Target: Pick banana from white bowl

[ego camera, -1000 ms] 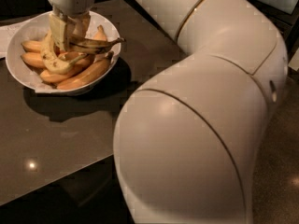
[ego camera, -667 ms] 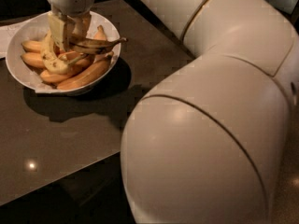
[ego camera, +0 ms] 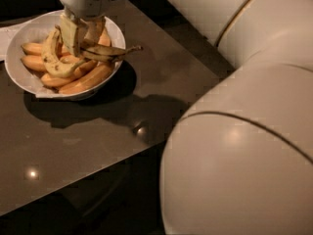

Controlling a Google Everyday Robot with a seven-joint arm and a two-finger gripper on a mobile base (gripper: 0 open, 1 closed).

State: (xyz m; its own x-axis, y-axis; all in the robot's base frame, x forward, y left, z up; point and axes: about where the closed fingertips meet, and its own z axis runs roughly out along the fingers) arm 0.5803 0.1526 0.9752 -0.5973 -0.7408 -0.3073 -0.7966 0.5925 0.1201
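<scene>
At the top left, over the white bowl: gripper, pointing down at a slight tilt from a pale grey wrist housing, clamped by both fingers on the banana. Held near its blunt left end, lying almost level, dull yellow with dark brown streaks, above the fruit heaped in the bowl's right half; long thin dark stem poking out to the right, past the rim. Hard to tell whether clear of the pile beneath or touching it. Under and beside it in the bowl: a strongly curved pale yellow-green banana, draped across the middle, and several plumper orange-yellow bananas, one along the near side, two more by the left wall. White paper lining the bowl, a corner showing under the near rim. Bowl set toward the far left of a dark brown table, with a heavy shadow on the tabletop below and to the right. Two small bright light spots reflected in the glossy top. Filling the right side and lower right: the cream arm, big rounded shells with a thin dark seam, well apart from the bowl.
</scene>
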